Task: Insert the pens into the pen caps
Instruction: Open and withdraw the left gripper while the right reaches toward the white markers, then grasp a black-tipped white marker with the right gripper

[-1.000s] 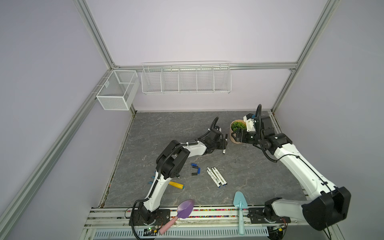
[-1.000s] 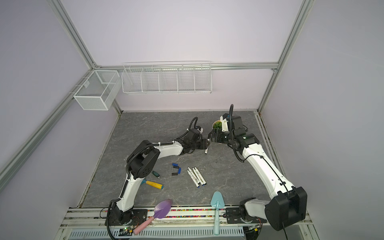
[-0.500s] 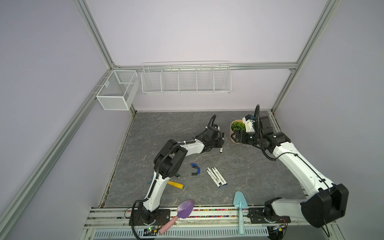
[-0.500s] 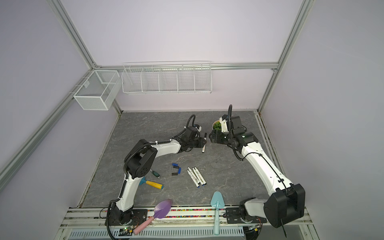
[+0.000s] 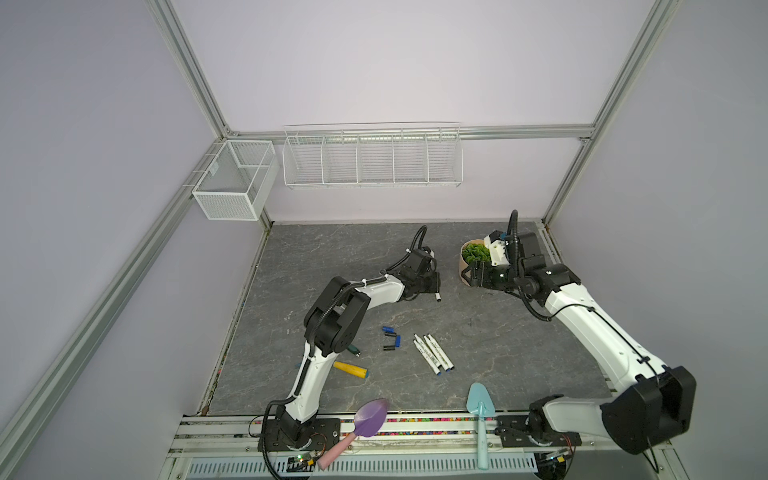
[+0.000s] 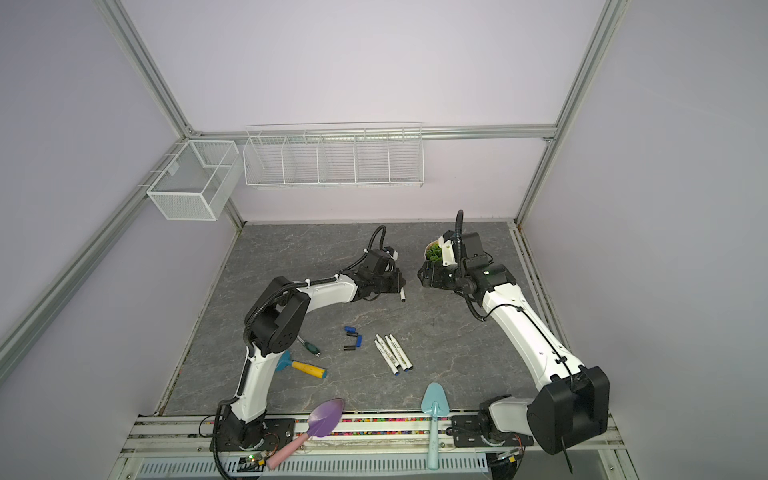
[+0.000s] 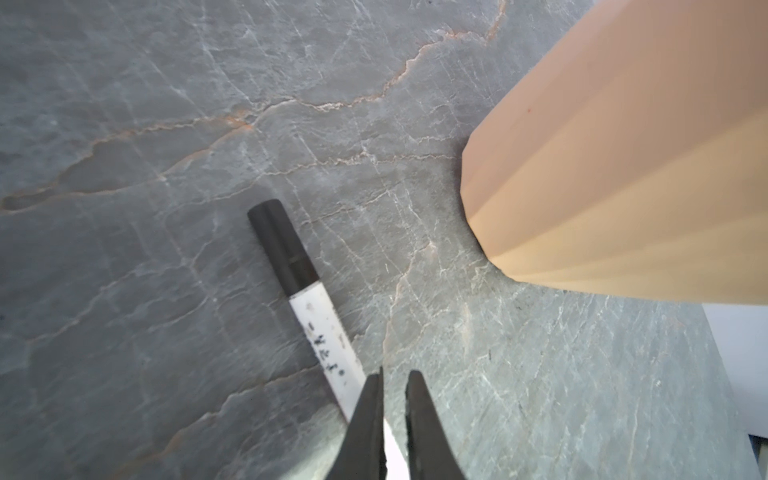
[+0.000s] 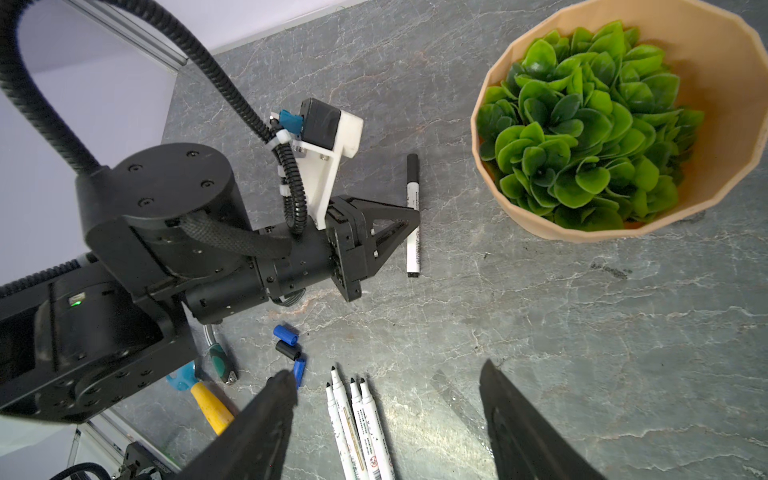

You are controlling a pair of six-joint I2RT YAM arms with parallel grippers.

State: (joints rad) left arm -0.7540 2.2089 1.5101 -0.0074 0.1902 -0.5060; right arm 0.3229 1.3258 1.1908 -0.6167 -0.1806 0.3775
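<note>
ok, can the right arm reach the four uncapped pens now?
Likely yes: the right pincer is open, the uncapped pens lie unobstructed, and the left pincer sits elsewhere, shut on the capped pen.

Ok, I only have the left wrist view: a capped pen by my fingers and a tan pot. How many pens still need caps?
Observer: Four uncapped pens lie side by side, tips bare.
Operator: Caps for them?
Observer: Four loose pen caps, two blue, two black, lie just left of those pens in both top views.
Operator: Other arm free?
Observer: The right gripper hangs open and empty near the pot.
</note>
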